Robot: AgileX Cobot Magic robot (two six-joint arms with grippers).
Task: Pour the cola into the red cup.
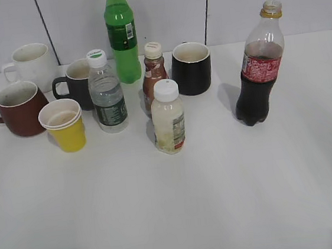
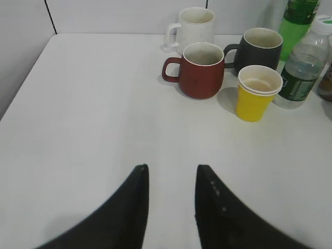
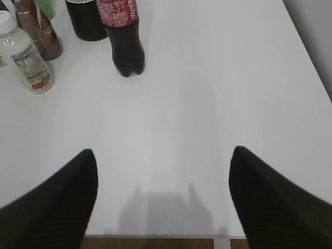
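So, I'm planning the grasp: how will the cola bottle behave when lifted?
The cola bottle looks about half full, so probably moderately heavy, with its weight low. It is tall on a narrow base, so a high push may tip it. The clear upper wall may flex if squeezed.

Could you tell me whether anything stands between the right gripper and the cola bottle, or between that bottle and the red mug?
Nothing stands between the right gripper and the tall clear cola bottle. Toward the dark red ceramic mug, the white-capped pale bottle, clear water bottle and yellow paper cup stand between.
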